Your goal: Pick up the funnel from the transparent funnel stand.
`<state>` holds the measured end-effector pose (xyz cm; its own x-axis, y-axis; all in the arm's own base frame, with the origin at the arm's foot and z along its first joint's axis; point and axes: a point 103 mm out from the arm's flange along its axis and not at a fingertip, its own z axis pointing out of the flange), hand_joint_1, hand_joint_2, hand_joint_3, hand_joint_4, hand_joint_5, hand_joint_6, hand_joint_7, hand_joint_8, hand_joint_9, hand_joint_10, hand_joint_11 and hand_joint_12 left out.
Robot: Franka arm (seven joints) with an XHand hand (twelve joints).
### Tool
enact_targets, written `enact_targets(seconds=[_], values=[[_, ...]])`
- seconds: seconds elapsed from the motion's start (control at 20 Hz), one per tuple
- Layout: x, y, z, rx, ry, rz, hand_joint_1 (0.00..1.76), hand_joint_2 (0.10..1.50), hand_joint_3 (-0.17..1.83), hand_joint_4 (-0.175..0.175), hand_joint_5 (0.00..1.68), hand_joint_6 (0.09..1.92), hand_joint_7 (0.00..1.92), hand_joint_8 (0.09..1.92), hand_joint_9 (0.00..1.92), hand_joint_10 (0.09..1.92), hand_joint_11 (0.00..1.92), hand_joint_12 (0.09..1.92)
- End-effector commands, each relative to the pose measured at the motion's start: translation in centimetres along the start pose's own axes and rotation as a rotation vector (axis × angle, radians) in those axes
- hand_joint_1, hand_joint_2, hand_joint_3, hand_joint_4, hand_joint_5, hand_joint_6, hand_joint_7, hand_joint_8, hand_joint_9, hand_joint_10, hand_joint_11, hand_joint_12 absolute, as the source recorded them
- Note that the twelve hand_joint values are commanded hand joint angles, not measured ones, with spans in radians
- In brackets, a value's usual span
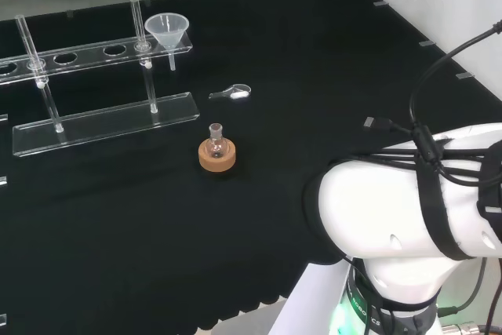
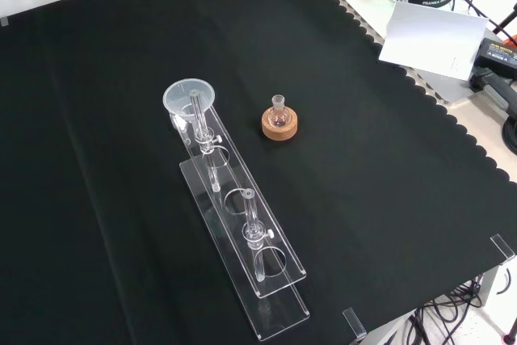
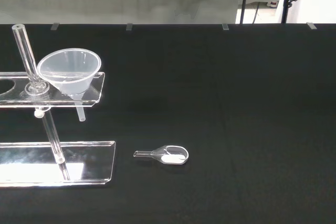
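A clear funnel sits in the end hole of the transparent funnel stand, at the stand's right end in the head view. Its stem hangs down through the upper shelf. In the front view the funnel is at the stand's far end. The wrist view has the funnel resting in the shelf of the stand, with an upright clear rod beside it.
A small round flask sits on a cork ring in front of the stand; the front view shows this flask to the right of the funnel. A small clear scoop with white powder lies on the cloth. The arm's white links are at lower right.
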<state>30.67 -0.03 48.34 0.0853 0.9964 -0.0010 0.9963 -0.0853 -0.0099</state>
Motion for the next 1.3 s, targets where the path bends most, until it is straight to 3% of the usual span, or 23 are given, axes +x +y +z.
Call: enact_targets(seconds=[0.05, 0.1, 0.25, 0.8, 1.3], values=[[4.9, 0.0, -0.2, -0.005, -0.020, 0.009, 0.01, 1.09, 0.56, 0.053, 0.08, 0.16, 0.00, 0.26, 0.04, 0.57, 0.01, 1.23], [6.7, 0.0, -0.3, -0.005, -0.023, 0.003, 0.01, 1.13, 0.50, 0.053, 0.10, 0.11, 0.00, 0.25, 0.04, 0.57, 0.00, 1.24], [8.8, -0.1, -0.4, -0.006, -0.035, -0.031, 0.00, 1.17, 0.42, 0.054, 0.13, 0.09, 0.00, 0.23, 0.04, 0.56, 0.00, 1.25], [8.5, 2.0, 0.3, 0.026, -0.027, -0.003, 0.00, 1.18, 0.40, 0.053, 0.13, 0.09, 0.00, 0.24, 0.05, 0.56, 0.00, 1.26], [10.8, 5.5, 1.9, 0.042, -0.040, 0.003, 0.00, 1.19, 0.38, 0.053, 0.14, 0.09, 0.01, 0.26, 0.07, 0.57, 0.00, 1.28]])
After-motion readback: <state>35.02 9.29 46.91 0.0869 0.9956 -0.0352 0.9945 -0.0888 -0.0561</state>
